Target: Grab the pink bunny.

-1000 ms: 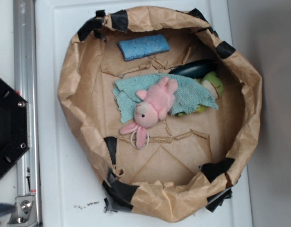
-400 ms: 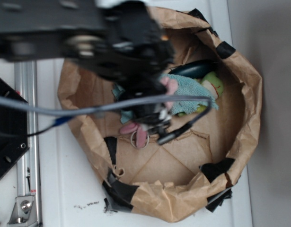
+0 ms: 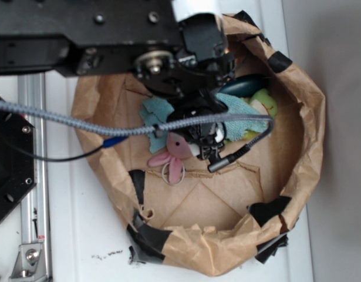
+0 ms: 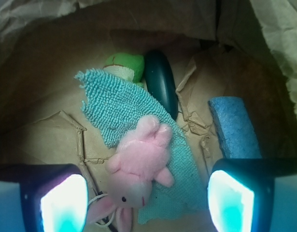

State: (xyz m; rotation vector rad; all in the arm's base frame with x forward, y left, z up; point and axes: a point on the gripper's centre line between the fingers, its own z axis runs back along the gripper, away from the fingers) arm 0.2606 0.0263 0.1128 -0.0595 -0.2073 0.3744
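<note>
the claw (image 4: 147, 203) hangs spread wide over the pink bunny (image 4: 138, 166), one finger (image 4: 63, 203) on each side, gripping nothing. the bunny lies on the teal cloth (image 4: 121, 108) inside the paper-lined bowl (image 3: 303, 117).

1 pink bunny (image 4: 138, 166), 1 teal cloth (image 4: 124, 108), 1 green plush (image 4: 125, 65), 1 blue sponge (image 4: 233, 128)

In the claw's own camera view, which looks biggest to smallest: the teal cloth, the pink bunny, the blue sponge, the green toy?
1. Teal cloth
2. Pink bunny
3. Blue sponge
4. Green toy, mostly hidden behind the cloth and farther away, so its true size is unsure.
</note>
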